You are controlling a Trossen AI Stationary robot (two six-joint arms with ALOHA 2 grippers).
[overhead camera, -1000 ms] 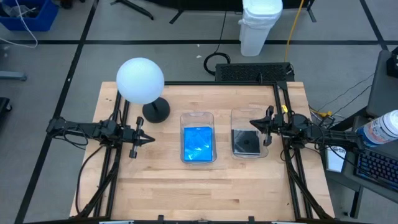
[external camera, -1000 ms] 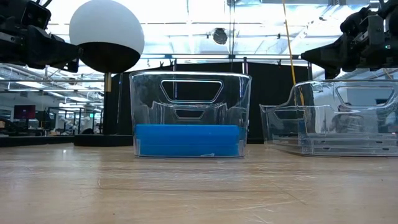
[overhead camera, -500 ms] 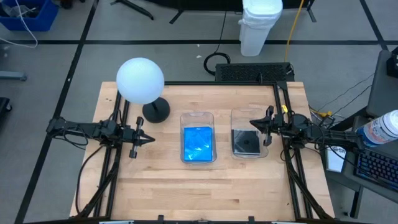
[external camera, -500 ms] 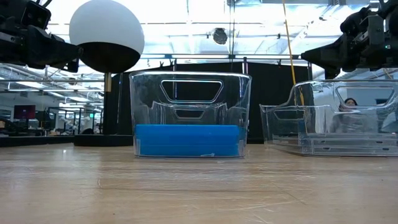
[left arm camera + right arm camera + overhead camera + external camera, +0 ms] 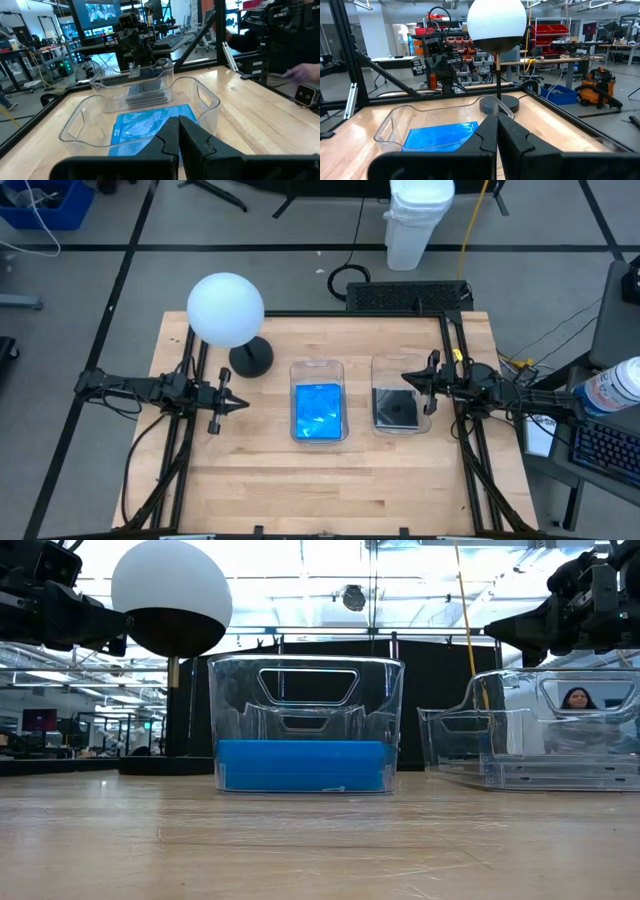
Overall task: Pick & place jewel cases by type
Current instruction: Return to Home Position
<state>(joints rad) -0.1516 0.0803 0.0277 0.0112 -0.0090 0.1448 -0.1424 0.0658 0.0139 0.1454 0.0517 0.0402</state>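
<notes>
Sorting looks done: blue cases [image 5: 319,411] lie in the left bin [image 5: 316,364], black cases [image 5: 397,409] in the right bin [image 5: 380,362]. Left fingers [image 5: 240,404] are pinched shut and empty, pointing at the blue cases from well apart. Right fingers [image 5: 408,380] are shut too, above the black ones.

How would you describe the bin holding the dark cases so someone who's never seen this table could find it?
On the wooden table, beside the white globe lamp, two clear plastic bins sit side by side near the middle. You want the right bin, the one farther from the lamp. The left bin holds bright blue cases; this one holds dark grey cases.
</notes>
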